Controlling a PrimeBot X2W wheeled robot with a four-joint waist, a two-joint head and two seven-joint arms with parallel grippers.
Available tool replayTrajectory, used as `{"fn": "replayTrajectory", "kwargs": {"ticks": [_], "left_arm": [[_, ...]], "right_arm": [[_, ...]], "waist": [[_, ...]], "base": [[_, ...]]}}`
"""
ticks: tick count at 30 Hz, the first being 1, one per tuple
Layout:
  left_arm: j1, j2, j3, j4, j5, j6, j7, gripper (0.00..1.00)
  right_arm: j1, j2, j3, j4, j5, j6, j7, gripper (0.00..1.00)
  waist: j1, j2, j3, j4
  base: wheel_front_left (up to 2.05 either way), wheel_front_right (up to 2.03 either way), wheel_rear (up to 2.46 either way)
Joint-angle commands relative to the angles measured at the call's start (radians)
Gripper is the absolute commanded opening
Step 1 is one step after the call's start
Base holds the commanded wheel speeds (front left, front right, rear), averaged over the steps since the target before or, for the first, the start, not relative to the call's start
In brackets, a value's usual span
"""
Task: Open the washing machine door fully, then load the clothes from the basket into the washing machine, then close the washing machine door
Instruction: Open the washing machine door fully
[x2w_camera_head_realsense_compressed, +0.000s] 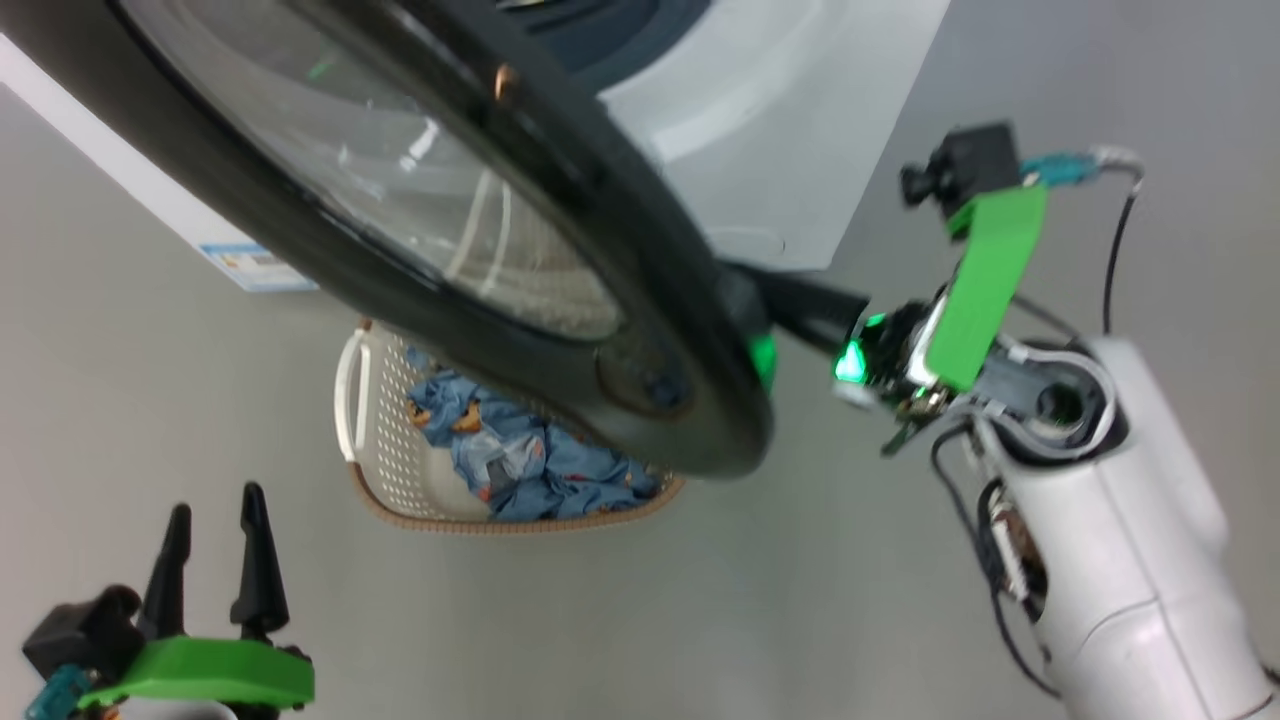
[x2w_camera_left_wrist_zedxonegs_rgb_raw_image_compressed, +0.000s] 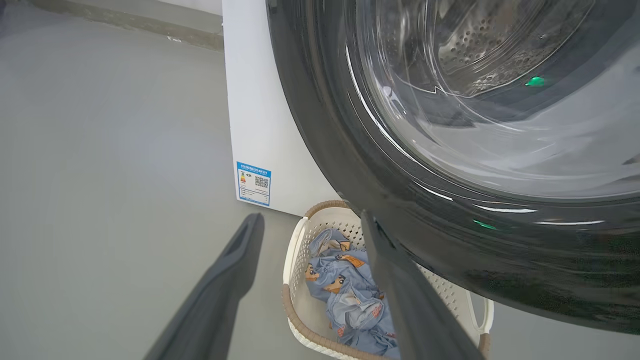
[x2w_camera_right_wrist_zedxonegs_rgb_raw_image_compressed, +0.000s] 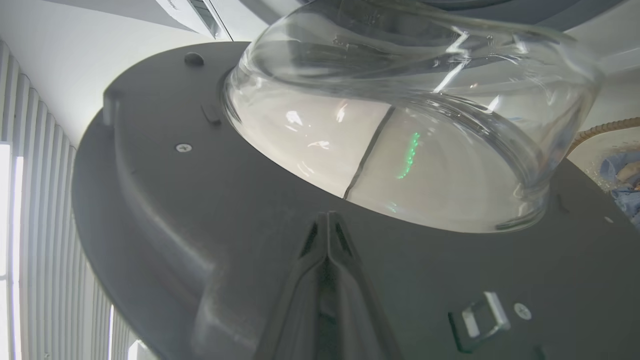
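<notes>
Glossy black washing machine door (x2w_camera_head_realsense_compressed: 690, 400), clear glass

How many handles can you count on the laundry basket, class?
2. In the left wrist view, one white handle is at the left end of the basket; the other handle is at its right end, under the washing machine door, which hides some rim.

A glossy white forearm (x2w_camera_head_realsense_compressed: 1120, 560) at lower right trails black cables (x2w_camera_head_realsense_compressed: 1108, 270); bright green plates (x2w_camera_head_realsense_compressed: 985, 285) back each wrist; tapering black fingers (x2w_camera_head_realsense_compressed: 260, 560) show at lower left.
</notes>
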Motion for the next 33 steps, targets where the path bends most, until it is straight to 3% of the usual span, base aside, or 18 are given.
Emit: {"fn": "replayTrajectory", "kwargs": {"ticks": [1, 21, 33], "left_arm": [[0.018, 0.017, 0.037, -0.012, 0.001, -0.003, -0.009, 1.0], [0.069, -0.004, 0.01, 0.013, -0.016, -0.003, -0.009, 1.0], [0.091, -0.005, 0.004, 0.013, -0.026, -0.003, -0.009, 1.0]], "right_arm": [[0.025, 0.03, 0.027, -0.027, 0.006, 0.002, -0.004, 0.0], [0.189, 0.039, 0.411, -0.01, 0.151, 0.002, -0.248, 0.0], [0.2, 0.039, 0.54, -0.017, 0.236, 0.002, -0.389, 0.0]], "waist": [[0.0, 0.0, -0.047, 0.0], [0.0, 0.0, -0.198, 0.09], [0.0, 0.0, -0.237, 0.118]], "base": [[0.0, 0.0, 0.0], [0.0, 0.0, 0.0], [0.0, 0.0, 0.0]]}}
